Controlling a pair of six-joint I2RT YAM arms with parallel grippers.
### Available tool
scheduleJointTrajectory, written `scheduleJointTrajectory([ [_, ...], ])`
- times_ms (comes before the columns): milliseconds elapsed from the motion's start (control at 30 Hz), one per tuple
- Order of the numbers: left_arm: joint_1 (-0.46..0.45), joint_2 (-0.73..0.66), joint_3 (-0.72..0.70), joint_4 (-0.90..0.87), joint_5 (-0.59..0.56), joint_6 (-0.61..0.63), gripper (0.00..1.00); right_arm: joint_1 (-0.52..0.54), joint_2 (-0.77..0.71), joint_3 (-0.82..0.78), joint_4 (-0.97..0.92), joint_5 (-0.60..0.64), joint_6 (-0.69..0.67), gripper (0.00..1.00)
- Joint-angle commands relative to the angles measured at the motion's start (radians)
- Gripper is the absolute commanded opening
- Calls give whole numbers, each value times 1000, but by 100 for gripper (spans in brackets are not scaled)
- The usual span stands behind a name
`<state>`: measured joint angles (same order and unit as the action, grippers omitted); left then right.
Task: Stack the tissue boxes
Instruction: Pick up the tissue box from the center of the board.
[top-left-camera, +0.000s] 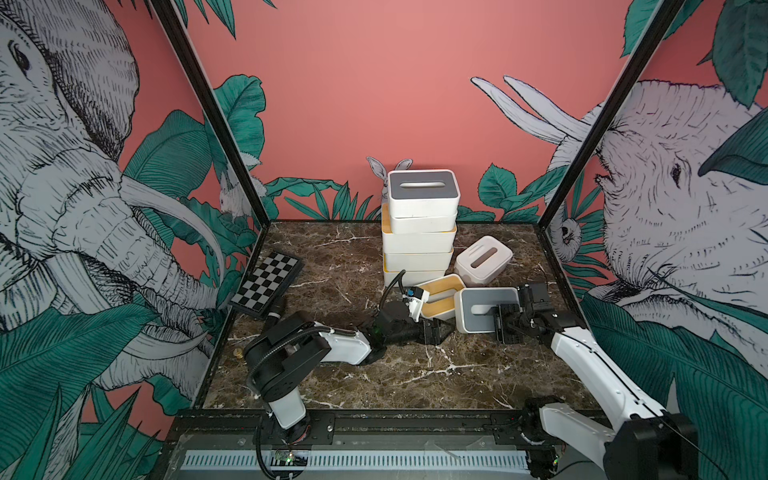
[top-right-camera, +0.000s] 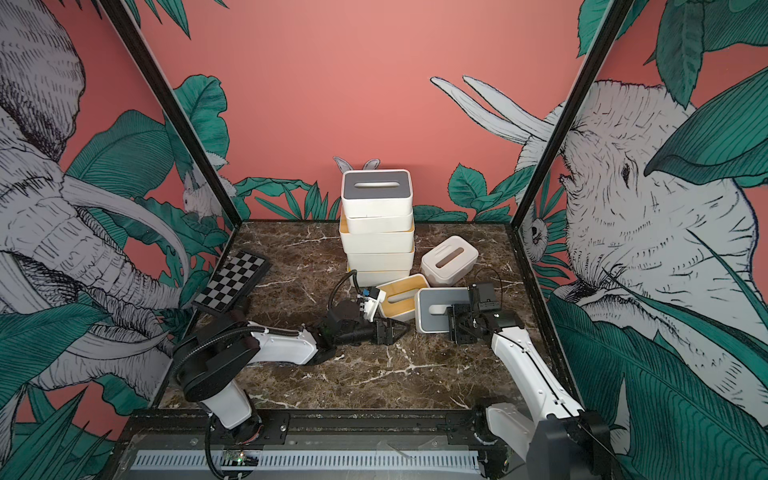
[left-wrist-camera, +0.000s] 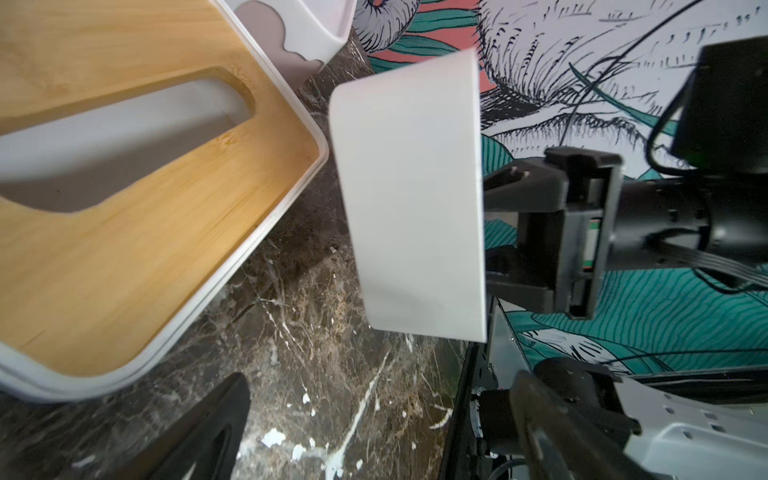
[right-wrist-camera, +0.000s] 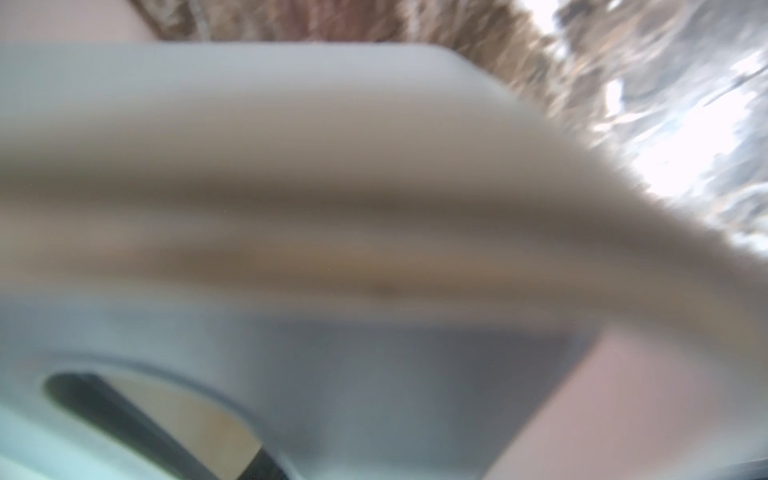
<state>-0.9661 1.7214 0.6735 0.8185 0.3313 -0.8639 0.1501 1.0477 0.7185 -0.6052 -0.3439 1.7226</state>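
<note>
- right gripper (top-left-camera: 500, 319) sits at the near right of the marble table (top-left-camera: 415, 382). its jaws are drawn in on the near long wall of the loose grey-lidded box (top-left-camera: 484, 305).
- only the right wrist view, badly blurred, shows a dark finger (right-wrist-camera: 137, 419) down inside that box's slot. in both top views the finger merely overlaps the lid.
- left gripper (top-right-camera: 392, 330) hovers low over the table, spread wide and empty. it is just near of the loose bamboo-lidded box (top-left-camera: 441, 293), which lies just left of the grey-lidded one.
- the left wrist view alone shows the pale-pink drips on the side of the drip-pattern box (left-wrist-camera: 291, 37). in both top views it looks plain white and tilted, just far of the two loose boxes (top-left-camera: 482, 259).
- stack (top-left-camera: 419, 232) of five boxes stands at the far centre, with a grey lid on top, bamboo lids below and staggered edges.
- checkerboard panel (top-left-camera: 268, 282) leans at the left wall.
</note>
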Motion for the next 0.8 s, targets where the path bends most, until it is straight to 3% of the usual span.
scheduleJointTrajectory([
  [0, -11, 14, 47, 138, -26, -16, 100, 11, -26, 26, 27, -13, 24, 41],
  [333, -20, 113, 163, 146, 21, -24, 99, 26, -15, 46, 58, -27, 37, 41],
  [767, -22, 138, 148, 208, 36, -96, 78, 27, 9, 46, 106, -26, 48, 41],
])
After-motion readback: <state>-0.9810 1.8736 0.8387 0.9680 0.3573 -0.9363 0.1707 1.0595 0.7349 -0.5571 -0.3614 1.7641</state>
